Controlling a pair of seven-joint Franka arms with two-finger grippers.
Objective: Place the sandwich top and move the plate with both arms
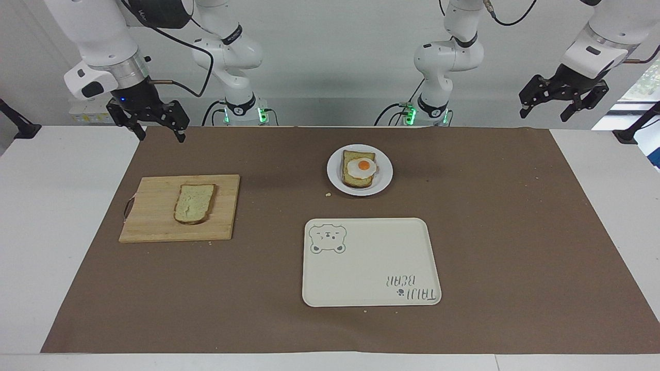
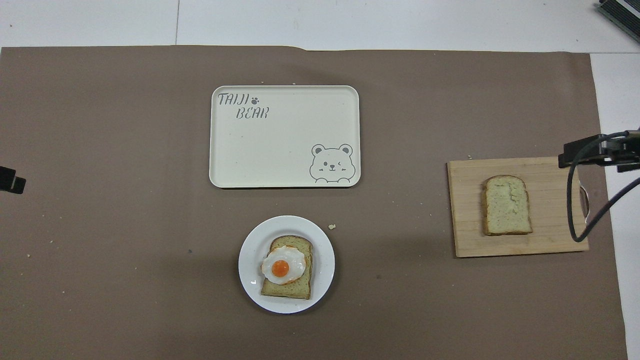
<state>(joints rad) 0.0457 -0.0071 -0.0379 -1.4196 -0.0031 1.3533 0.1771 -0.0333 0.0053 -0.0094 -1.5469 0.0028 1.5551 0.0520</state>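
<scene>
Brown paper covers your desk (image 1: 515, 232). In the facing view, the sandwich top (image 1: 194, 203) lies on a board (image 1: 154, 221) at nine o'clock, untouched. The plate (image 1: 335, 180), carrying egg-topped bread (image 1: 359, 169), sits near centre at twelve, with the tray (image 1: 371, 263) at six. Your right gripper (image 1: 153, 126) hangs open over the paper's corner above the board, likely staged to fetch the slice. Your left gripper (image 1: 562, 100) waits open, raised past the paper's edge at two.

From overhead, the sandwich top (image 2: 506, 205) is at three o'clock, the plate (image 2: 250, 270) at six, the tray (image 2: 280, 150) at twelve. Only a bit of the right arm (image 2: 600, 150) shows by the board (image 2: 470, 225).
</scene>
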